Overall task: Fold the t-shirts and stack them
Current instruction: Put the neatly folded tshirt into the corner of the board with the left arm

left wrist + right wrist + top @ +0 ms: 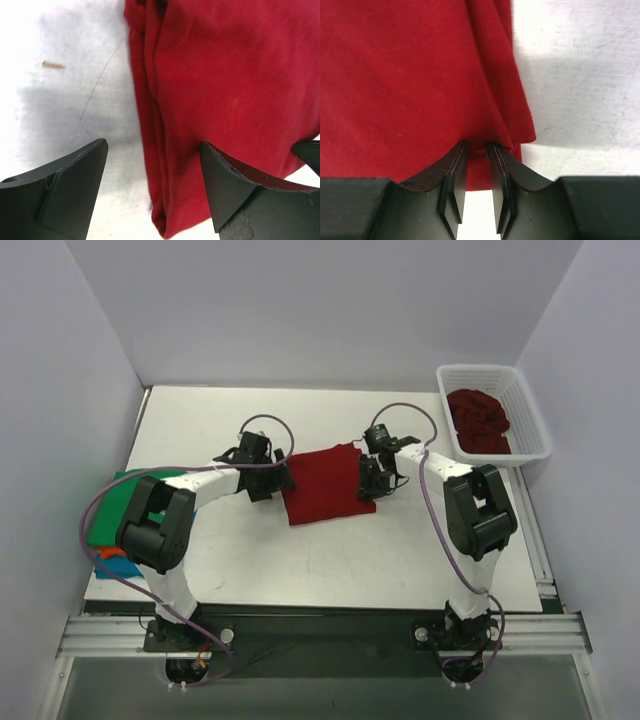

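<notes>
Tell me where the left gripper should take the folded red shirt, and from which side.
Probably the layered edge nearest the left gripper, coming in from that side, low over the table. The red shirt lies flat and folded, so only its edges offer a lip; the open jaws straddle that edge, while the right gripper pinches the opposite one.

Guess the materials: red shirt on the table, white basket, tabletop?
The red shirt looks like soft matte knit, likely cotton jersey: limp folds and a stitched hem. The white basket is probably moulded plastic, given its regular mesh walls. The table has a hard, smooth white top, perhaps laminate or painted board, with fine scratches and scuffs.
</notes>
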Robot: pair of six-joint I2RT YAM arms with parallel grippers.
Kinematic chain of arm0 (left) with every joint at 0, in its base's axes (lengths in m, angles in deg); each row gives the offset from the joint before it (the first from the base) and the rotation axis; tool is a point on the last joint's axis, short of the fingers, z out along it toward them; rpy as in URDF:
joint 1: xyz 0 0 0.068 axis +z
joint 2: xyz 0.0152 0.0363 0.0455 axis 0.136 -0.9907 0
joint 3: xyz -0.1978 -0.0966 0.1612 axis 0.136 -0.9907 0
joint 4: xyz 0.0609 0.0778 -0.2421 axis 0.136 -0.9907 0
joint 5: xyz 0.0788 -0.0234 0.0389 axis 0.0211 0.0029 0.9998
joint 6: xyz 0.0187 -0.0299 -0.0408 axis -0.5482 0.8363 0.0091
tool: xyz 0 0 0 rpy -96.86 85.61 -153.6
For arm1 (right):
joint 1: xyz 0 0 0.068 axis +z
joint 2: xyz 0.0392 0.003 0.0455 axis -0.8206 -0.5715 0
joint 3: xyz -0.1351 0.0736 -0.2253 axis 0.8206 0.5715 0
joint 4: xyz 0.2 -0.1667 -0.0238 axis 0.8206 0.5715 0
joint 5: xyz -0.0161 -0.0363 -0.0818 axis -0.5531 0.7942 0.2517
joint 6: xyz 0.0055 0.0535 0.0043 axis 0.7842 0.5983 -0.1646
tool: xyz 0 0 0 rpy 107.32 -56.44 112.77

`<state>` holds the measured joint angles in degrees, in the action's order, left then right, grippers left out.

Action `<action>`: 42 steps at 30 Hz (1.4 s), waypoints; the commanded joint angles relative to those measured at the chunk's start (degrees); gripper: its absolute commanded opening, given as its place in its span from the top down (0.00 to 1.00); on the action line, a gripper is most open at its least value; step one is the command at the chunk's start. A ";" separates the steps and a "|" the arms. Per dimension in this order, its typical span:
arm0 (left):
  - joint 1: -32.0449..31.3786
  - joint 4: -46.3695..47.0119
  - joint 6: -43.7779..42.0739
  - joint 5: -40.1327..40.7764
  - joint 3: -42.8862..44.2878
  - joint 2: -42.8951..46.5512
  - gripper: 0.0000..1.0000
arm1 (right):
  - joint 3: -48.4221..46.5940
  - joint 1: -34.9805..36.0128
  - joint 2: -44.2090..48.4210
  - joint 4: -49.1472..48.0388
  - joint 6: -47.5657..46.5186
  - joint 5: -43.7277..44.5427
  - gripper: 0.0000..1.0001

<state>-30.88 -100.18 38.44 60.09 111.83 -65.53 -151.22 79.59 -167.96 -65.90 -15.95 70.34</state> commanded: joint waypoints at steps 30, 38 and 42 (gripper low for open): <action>-2.69 -27.08 20.27 18.01 18.92 -4.78 1.00 | 0.96 -4.76 13.22 2.81 3.93 -1.21 0.73; 8.37 -37.63 22.03 17.30 28.66 -4.51 1.00 | 5.09 -2.48 22.63 3.61 5.60 -2.61 0.72; 13.73 -40.71 22.64 17.22 33.77 -4.69 1.00 | 7.20 -1.51 25.18 3.70 6.74 -3.40 0.72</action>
<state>-20.55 -135.80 59.57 75.98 140.29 -73.49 -145.60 77.38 -145.01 -64.59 -10.68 67.28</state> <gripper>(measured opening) 0.048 0.278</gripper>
